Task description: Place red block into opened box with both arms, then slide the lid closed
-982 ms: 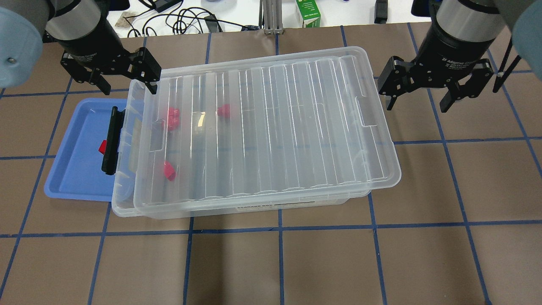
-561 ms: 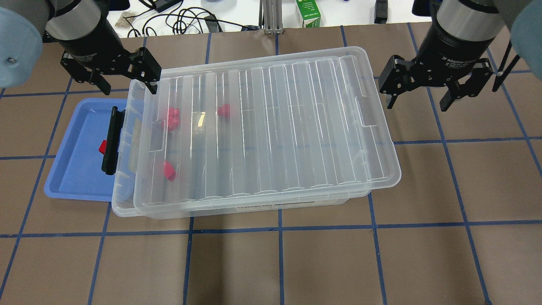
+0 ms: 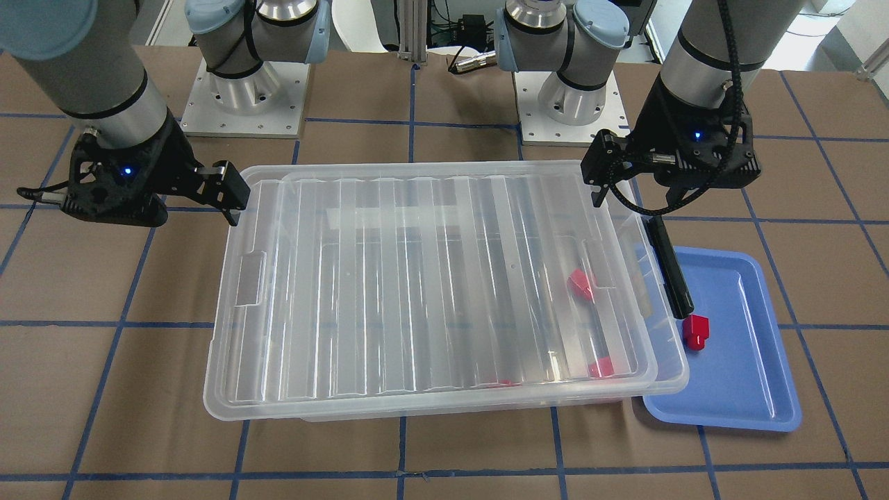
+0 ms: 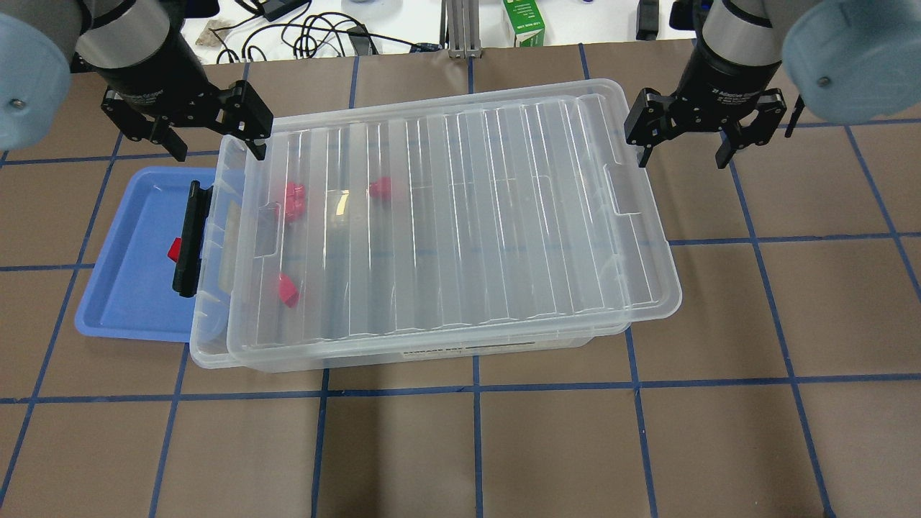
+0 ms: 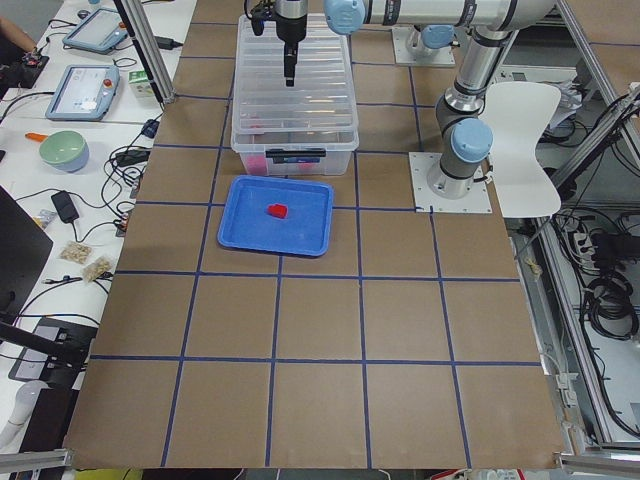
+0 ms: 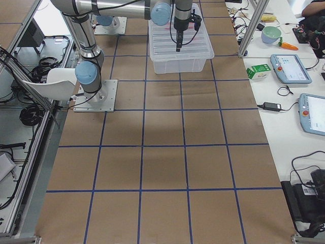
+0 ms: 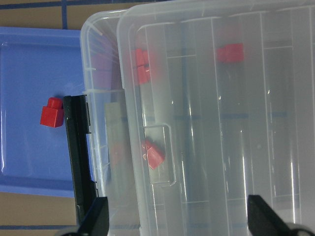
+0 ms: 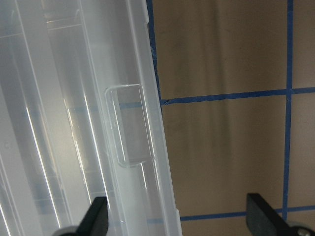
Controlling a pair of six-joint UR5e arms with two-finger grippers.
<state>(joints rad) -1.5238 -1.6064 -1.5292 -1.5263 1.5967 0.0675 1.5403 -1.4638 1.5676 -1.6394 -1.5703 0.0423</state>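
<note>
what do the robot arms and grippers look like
The left arm and right arm are silver-grey tubes with pale blue joint caps. The left gripper and right gripper are black, two-fingered, with white lettering and a small blue light. A black cable runs down the left arm.

Light is bright and even, from above. White glare streaks run along the ribs of the lid [image 4: 446, 216], strongest at centre left in the overhead view. The surface [image 4: 719, 432] carries only faint, soft shadows. In both wrist views the fingers [image 7: 96, 219] at the bottom edge are blurred; the side views are sharp but small.
</note>
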